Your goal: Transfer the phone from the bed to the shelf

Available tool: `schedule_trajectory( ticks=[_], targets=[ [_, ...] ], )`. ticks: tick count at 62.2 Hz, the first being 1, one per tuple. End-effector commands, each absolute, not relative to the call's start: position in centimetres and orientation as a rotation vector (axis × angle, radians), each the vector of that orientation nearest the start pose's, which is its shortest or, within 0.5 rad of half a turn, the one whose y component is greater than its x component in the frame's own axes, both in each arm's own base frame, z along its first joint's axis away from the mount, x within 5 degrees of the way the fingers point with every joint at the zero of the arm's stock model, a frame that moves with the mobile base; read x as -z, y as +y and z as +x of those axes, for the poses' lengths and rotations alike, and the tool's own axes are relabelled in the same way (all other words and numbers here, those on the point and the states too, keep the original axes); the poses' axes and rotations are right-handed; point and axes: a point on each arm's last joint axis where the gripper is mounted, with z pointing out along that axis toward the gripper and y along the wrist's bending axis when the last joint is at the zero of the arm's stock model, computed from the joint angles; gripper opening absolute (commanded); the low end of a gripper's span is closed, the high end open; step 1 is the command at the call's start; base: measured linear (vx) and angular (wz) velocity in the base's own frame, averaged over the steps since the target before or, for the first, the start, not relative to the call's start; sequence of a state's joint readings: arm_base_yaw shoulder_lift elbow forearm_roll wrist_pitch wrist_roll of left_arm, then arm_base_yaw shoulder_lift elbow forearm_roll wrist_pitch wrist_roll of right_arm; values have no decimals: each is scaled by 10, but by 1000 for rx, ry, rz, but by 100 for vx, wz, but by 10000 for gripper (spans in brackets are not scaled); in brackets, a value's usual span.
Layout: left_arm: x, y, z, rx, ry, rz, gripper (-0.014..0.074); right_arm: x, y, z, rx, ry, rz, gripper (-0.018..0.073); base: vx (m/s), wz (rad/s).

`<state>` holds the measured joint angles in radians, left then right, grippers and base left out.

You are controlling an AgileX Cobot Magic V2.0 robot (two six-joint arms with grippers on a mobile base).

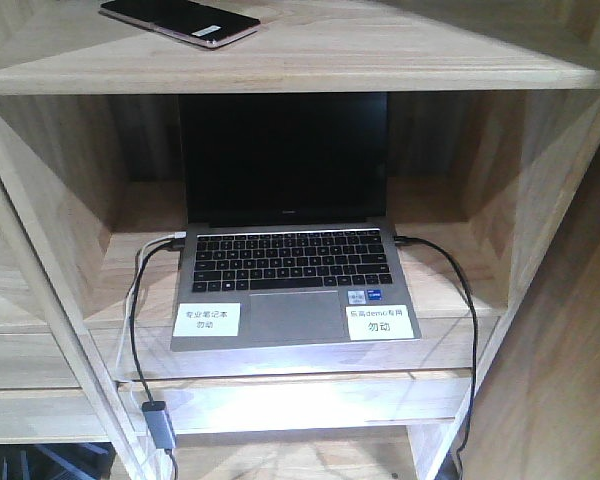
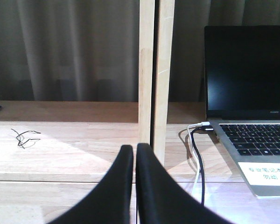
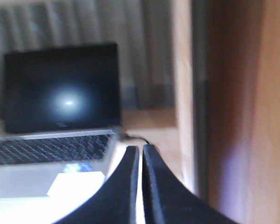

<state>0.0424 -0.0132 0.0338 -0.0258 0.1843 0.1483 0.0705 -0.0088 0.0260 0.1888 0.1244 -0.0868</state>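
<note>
Right hand (image 3: 140, 150) blurred; phone (image 1: 180, 20) cut off atop shelf (image 1: 280, 75).

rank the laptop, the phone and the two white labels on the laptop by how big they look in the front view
1. Laptop, by far the largest.
2. Phone, partly cut off by the frame's top edge.
3. Right label and left label: too alike to rank.

Your left hand (image 2: 135, 151) has its black fingers pressed together, holding nothing; your right hand (image 3: 141, 153) is likewise closed and empty.
</note>
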Motion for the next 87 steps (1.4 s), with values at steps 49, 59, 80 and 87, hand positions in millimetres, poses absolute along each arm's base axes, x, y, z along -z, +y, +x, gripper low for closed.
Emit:
schedule_trajectory(
  ticks=[49, 59, 80, 87],
  targets=[
    [-200, 2, 55, -112, 1581, 58, 1, -200, 4, 56, -102, 1532, -9, -6, 0, 0],
    [-200, 2, 55, -112, 1581, 58, 1, -200, 4, 56, -102, 1533, -9, -6, 0, 0],
    [-200, 2, 55, -112, 1581, 58, 1, -200, 4, 56, -102, 1533, -9, -6, 0, 0],
    [-200, 2, 55, -112, 1581, 58, 1, -200, 4, 56, -102, 1533, -9, -6, 0, 0]
  ],
)
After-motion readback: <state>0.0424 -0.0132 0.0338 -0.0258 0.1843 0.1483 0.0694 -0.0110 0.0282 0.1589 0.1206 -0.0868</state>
